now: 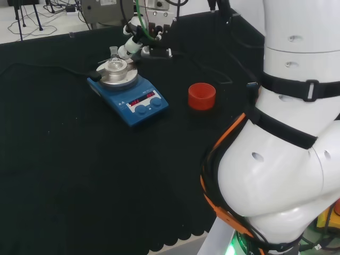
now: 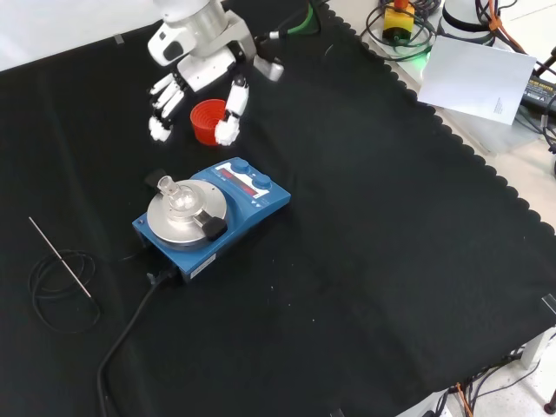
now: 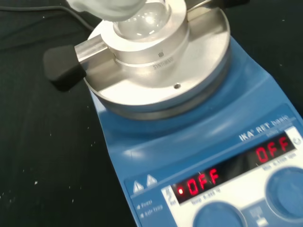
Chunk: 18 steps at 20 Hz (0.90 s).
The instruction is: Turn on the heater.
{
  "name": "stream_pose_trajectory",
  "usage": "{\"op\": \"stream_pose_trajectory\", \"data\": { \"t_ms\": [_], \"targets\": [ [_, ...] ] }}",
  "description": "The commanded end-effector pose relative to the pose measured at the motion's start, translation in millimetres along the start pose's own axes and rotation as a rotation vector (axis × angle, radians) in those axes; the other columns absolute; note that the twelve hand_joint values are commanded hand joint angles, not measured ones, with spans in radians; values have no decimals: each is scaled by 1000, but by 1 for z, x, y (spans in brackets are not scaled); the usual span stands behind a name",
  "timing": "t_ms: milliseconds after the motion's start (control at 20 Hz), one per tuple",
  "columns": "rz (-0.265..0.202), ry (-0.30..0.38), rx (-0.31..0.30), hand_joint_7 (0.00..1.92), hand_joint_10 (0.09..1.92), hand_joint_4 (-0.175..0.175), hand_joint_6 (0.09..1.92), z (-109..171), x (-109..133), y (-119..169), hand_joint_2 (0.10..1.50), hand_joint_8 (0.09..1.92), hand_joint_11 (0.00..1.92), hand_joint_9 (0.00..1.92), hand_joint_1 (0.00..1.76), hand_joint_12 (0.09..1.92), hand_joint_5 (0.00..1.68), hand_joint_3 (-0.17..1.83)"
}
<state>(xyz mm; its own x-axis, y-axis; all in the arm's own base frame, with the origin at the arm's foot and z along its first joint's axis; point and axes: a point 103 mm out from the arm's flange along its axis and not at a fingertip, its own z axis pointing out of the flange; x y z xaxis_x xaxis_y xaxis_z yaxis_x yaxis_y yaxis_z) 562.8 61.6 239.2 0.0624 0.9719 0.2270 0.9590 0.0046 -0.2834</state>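
Note:
The blue heater (image 1: pixel 130 101) (image 2: pixel 256 204) (image 3: pixel 142 142) stands on the black cloth. Its round metal plate carries a metal block with a small clear flask (image 1: pixel 115 64) (image 2: pixel 177 196) (image 3: pixel 144 19). On its front panel, two red displays are lit above two blue knobs (image 1: pixel 155 102) (image 2: pixel 248 164) (image 3: pixel 286 191). The hand (image 1: pixel 131 48) (image 2: pixel 195 74) hangs in the air above the cloth, apart from the heater, open with relaxed fingers that hold nothing. In the front view its fingers (image 2: pixel 161 109) hang beside the red cup. The wrist view looks closely down on the plate and panel.
A red cup (image 1: pixel 202 96) (image 2: pixel 205 122) stands beside the heater's knob end. A black power cable (image 2: pixel 130 330) runs from the heater toward the front view's bottom. A thin rod with a wire coil (image 2: pixel 61 261) lies at the front view's left.

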Motion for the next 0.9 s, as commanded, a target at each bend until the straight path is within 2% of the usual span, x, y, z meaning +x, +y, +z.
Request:
{"op": "stream_pose_trajectory", "data": {
  "t_ms": [50,250,350,500,900],
  "targets": [
    [14,-16,59,530,708,-31,87,-6,-14,-46,961,728,159,599,850,1394,254,-175],
    [32,-39,131,796,646,-47,87,2,-19,-70,1003,754,478,931,936,1304,283,-175],
    [42,-54,167,971,674,-60,87,6,-22,-81,1028,837,739,1112,996,1207,289,-175],
    [52,-74,207,1119,759,-75,87,13,-24,-96,1047,981,1062,1297,1054,1055,289,-175],
    [68,-129,295,1284,850,-74,87,39,-24,-131,1070,1092,1377,1483,1101,935,255,-175]
  ]
}}
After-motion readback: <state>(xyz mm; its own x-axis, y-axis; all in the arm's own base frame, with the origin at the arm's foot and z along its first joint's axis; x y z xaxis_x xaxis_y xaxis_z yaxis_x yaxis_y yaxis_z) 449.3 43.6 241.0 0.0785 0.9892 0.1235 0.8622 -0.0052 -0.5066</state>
